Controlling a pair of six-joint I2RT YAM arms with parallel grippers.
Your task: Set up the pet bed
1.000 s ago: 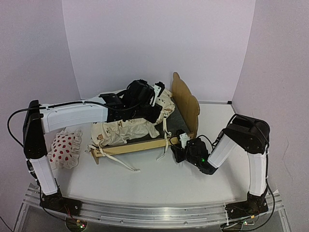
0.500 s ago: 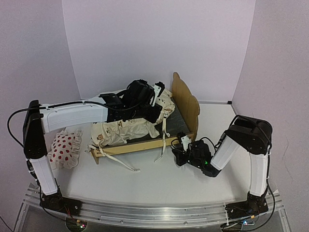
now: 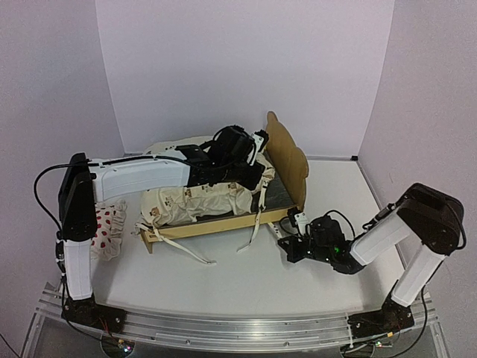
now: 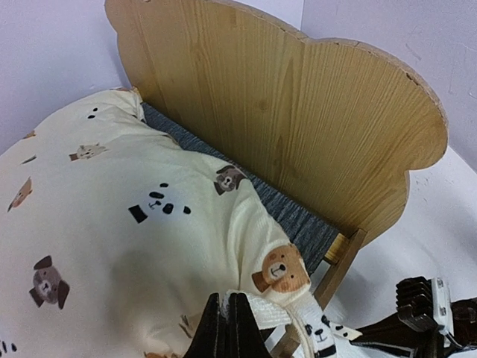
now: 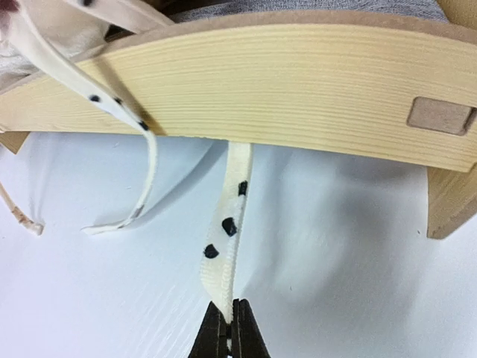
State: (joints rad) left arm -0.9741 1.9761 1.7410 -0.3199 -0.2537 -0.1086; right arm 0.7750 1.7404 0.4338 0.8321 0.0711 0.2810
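Pet bed [image 3: 287,160] base mostly under cushion [image 3: 195,201]

Cushion [image 3: 195,201] lying in pet bed [image 3: 216,224], headboard [image 3: 289,160] at its right end, pillow [image 3: 112,222] on table [image 3: 223,287] left of bed, tie [image 5: 227,216] hanging over bed's near side, right gripper [image 5: 229,313] before it.

Bear-print cushion [image 3: 195,200] atop plywood pet bed [image 3: 289,158]
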